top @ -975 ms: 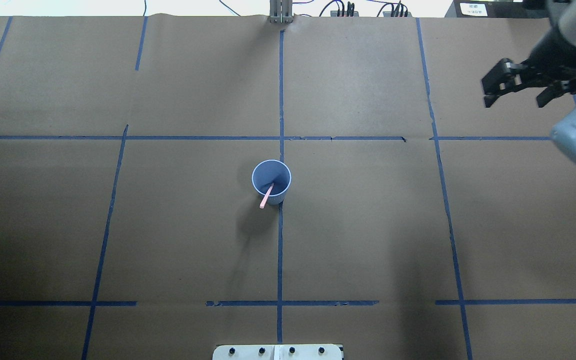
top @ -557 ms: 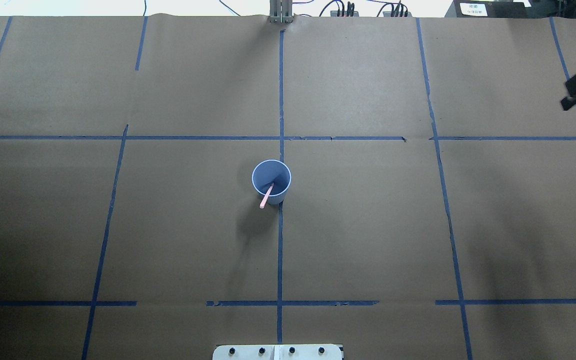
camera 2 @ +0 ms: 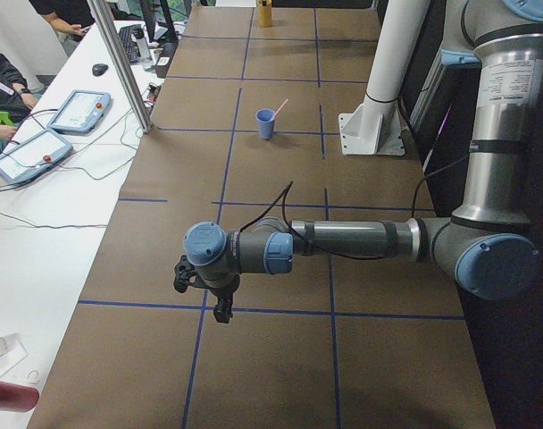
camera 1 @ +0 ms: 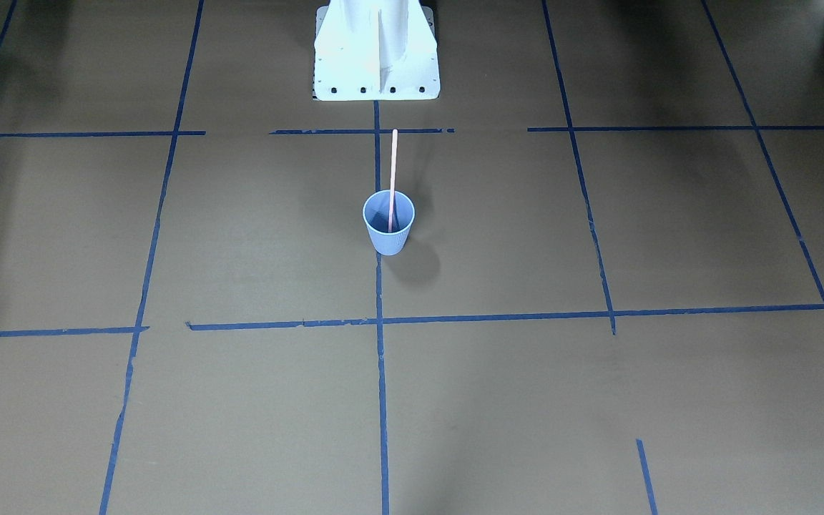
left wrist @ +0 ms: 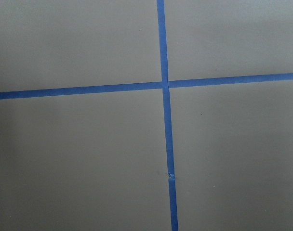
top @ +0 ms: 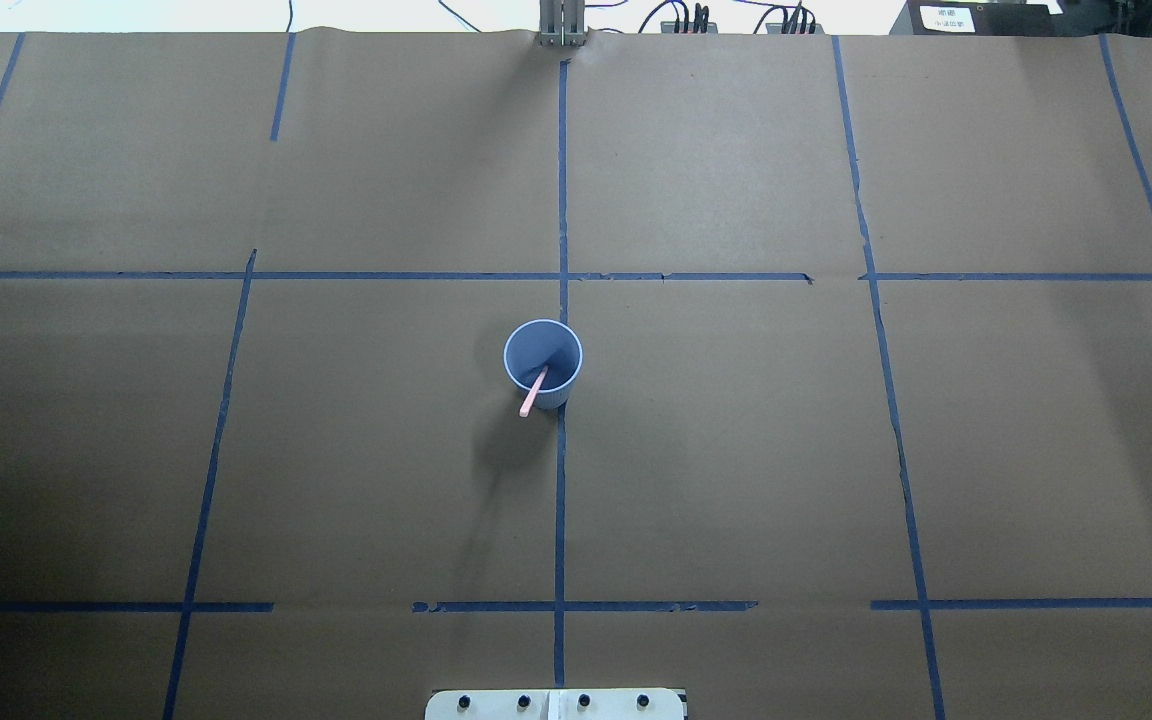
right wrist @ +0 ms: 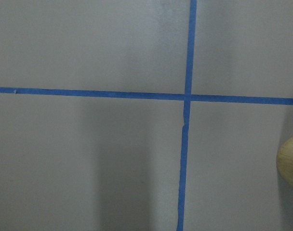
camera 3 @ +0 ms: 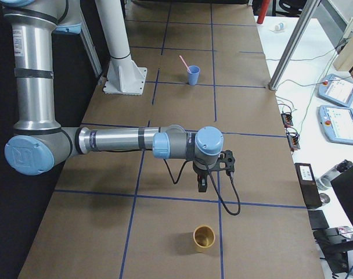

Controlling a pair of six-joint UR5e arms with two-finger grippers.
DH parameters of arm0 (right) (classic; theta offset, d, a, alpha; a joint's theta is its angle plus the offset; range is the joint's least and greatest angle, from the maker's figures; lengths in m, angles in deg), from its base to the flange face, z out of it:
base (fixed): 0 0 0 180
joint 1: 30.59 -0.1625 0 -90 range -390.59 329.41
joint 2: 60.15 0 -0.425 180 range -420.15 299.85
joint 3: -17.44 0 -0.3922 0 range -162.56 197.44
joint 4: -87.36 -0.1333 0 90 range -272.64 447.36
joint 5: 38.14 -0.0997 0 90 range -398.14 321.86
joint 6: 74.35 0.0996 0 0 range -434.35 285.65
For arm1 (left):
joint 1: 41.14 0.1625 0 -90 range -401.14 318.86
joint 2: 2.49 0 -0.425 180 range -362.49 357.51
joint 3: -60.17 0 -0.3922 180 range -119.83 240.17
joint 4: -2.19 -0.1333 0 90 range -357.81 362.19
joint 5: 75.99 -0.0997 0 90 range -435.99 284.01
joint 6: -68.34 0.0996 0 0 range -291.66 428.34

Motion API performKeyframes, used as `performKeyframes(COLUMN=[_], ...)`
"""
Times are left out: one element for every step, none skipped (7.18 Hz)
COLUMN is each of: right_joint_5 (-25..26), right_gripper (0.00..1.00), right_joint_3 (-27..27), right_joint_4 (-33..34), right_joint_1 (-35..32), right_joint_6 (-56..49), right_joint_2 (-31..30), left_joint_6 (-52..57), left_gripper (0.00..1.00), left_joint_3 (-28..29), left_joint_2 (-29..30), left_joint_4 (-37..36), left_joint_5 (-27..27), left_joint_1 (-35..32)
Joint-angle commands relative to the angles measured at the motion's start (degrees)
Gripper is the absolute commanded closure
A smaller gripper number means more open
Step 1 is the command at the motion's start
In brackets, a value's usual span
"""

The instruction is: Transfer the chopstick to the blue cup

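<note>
The blue cup (top: pixel 543 362) stands upright near the middle of the brown-papered surface (top: pixel 736 480), just beside the central line of blue tape (top: pixel 560 500). The chopstick (top: pixel 534 392) is in it: its lower end rests inside the cup and its upper part leans over the rim towards the robot's white base (camera 1: pixel 376 50). Nothing touches either of them. Both arms are stretched out low over the two ends of the surface, well apart from the cup. The left tool (camera 2: pixel 203 290) hangs above a crossing of tape lines at the robot's left end, and the right tool (camera 3: pixel 214 172) hangs above another crossing at the right end. Each shows only in a side view (the wrist cameras show bare paper and tape, with none of the fingers), but both are open. Neither has anything visible in it. A yellow cup (camera 3: pixel 204 237) stands upright on the surface near the right tool, and its edge shows at the right border of the right wrist view.
</note>
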Motion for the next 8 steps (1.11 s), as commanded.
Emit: performKeyframes(right_joint_5=[-0.19, 0.07, 0.51, 2.43, 2.62, 2.62, 2.45, 2.36], right_gripper=[0.0, 0.0, 0.0, 0.0, 0.0, 0.0, 0.0, 0.0], right_joint_3=[2.05, 2.49, 2.41, 2.67, 2.93, 3.02, 2.94, 2.85], right_joint_4=[-0.56, -0.65, -0.65, -2.56, -5.89, -6.09, -6.27, -6.27], right_joint_1=[-0.78, -0.78, -0.78, -0.78, -0.78, -0.78, -0.78, -0.78], right_joint_6=[-0.09, -0.17, -0.18, -0.09, 0.09, 1.48, 3.5, 3.69], right_joint_2=[-0.79, -2.01, -2.72, -3.69, -5.0, -4.93, -4.84, -4.66], left_joint_6=[0.0, 0.0, 0.0, 0.0, 0.0, 0.0, 0.17, 0.26], left_gripper=[0.0, 0.0, 0.0, 0.0, 0.0, 0.0, 0.0, 0.0], left_joint_3=[-0.11, -0.11, -0.02, -0.11, -0.11, -0.11, -0.11, -0.11], left_joint_2=[-0.02, -0.02, -0.11, -0.11, -0.02, -0.02, -0.02, -0.02], left_joint_4=[0.07, 0.07, 0.07, 0.07, -0.02, -0.02, -0.02, -0.02], left_joint_5=[-0.39, -0.39, -0.47, -0.48, -0.3, -0.3, -0.3, -0.3], left_joint_1=[-0.03, -0.03, -0.03, -0.03, -0.03, -0.03, -0.03, -0.03])
